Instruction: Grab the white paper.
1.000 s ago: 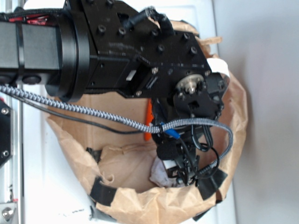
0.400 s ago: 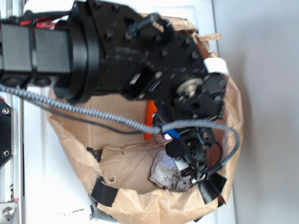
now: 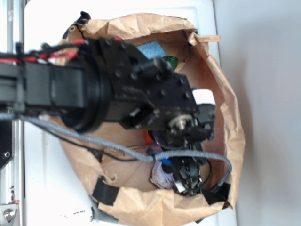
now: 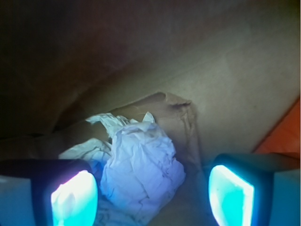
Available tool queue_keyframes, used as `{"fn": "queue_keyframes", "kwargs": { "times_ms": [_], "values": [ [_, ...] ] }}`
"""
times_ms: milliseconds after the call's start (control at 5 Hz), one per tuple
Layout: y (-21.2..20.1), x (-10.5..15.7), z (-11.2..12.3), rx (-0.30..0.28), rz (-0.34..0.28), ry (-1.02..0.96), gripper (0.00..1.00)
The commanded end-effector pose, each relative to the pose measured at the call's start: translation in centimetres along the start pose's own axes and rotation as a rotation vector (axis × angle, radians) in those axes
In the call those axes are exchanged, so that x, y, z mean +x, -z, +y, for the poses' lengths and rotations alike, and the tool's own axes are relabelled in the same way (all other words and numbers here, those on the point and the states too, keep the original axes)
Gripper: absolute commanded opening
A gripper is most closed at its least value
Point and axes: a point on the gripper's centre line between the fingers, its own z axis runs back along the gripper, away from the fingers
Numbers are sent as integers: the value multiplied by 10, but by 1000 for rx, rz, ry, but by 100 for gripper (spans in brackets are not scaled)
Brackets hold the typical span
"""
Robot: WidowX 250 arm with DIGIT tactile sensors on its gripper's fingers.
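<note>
The black arm reaches in from the left of the exterior view and bends down into a wide brown paper bag, whose rolled rim is patched with strips of black tape along its lower edge; the bag sits on a white desk. The pincer is low inside the bag, near the lower rim, with a grey braided cable looping across the arm and round the wrist. The white paper lies on the bag's floor just to the left of the pincer in that view, mostly hidden by the wrist and cable. In the wrist view the white paper is a crumpled, heavily creased ball resting on the brown floor of the bag, and it fills much of the gap between the two fingers; the left finger pad and the right one glow pale cyan and stand well apart, so the pincer is wide open and has hold of nothing. The paper sits closer to the left pad than to the right; whether it touches the left pad cannot be told. An orange thing shows at the right edge of the wrist view, and a sliver of orange peeps out under the arm in the exterior view. At the far side of the bag, above the arm, a blue object and a dark green one are partly visible.
</note>
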Motion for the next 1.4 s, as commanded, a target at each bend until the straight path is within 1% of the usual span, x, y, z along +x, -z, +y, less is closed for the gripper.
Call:
{"fn": "queue_keyframes", "kwargs": {
  "times_ms": [0, 400, 600, 800, 1000, 1200],
  "values": [
    [17, 3, -5, 39, -52, 31, 100],
    [45, 1, -6, 91, -91, 51, 100],
    [44, 2, -6, 91, -79, 47, 88],
    [32, 5, -8, 68, -56, 40, 0],
    [19, 9, -4, 56, -35, 38, 0],
    [-32, 3, 5, -7, 50, -9, 0]
  ]
}}
